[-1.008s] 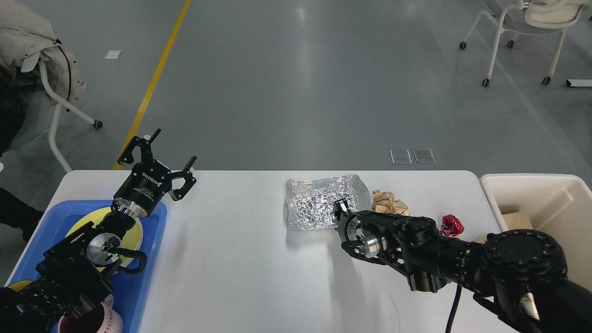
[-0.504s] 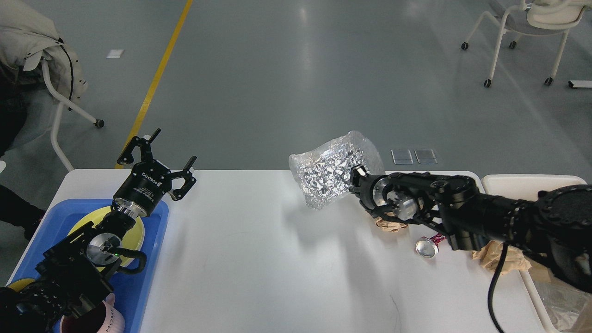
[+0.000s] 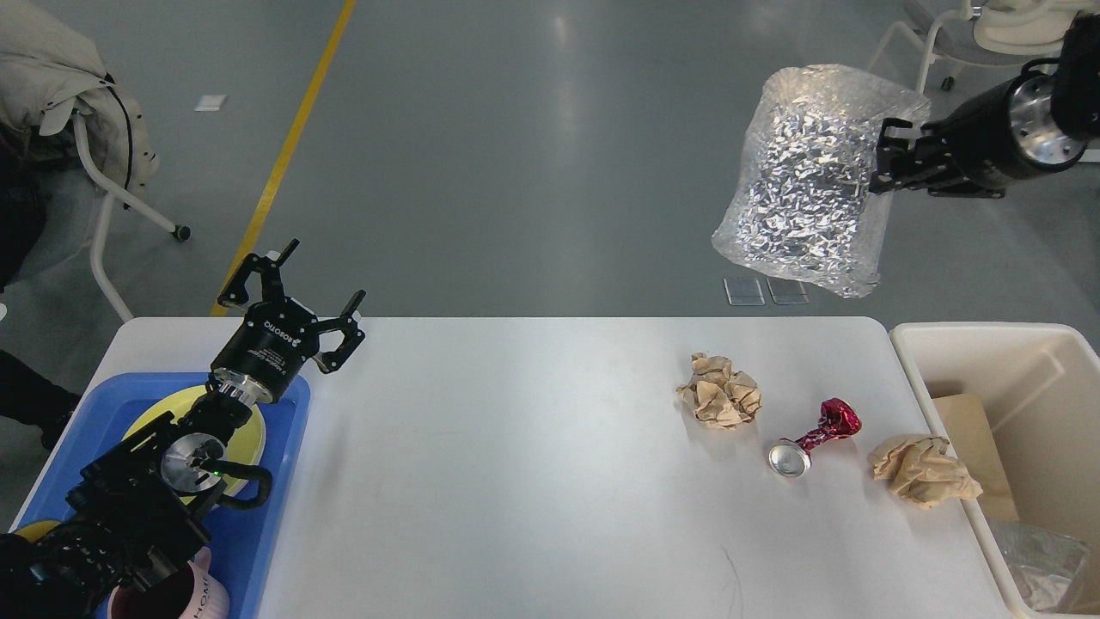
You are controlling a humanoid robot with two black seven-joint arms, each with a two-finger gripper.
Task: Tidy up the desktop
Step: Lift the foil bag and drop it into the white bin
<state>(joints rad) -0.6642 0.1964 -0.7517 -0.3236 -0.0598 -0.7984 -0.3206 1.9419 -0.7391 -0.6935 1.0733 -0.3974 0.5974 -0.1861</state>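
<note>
The white desktop holds two crumpled brown paper balls, one near the middle right and one at the right edge, with a crushed red can between them. My right gripper is raised high above the table's far right and is shut on a crinkled silver foil bag, which hangs from it in the air. My left gripper is open and empty, above the far left part of the desktop beside the blue tray.
The blue tray holds a yellow plate and a pink mug. A beige bin stands at the table's right end with cardboard and a clear wrapper inside. Chairs stand on the floor beyond.
My right gripper lifted the foil bag off the desktop and carried it up and to the right, uncovering the paper balls and can. The left arm has not moved.
</note>
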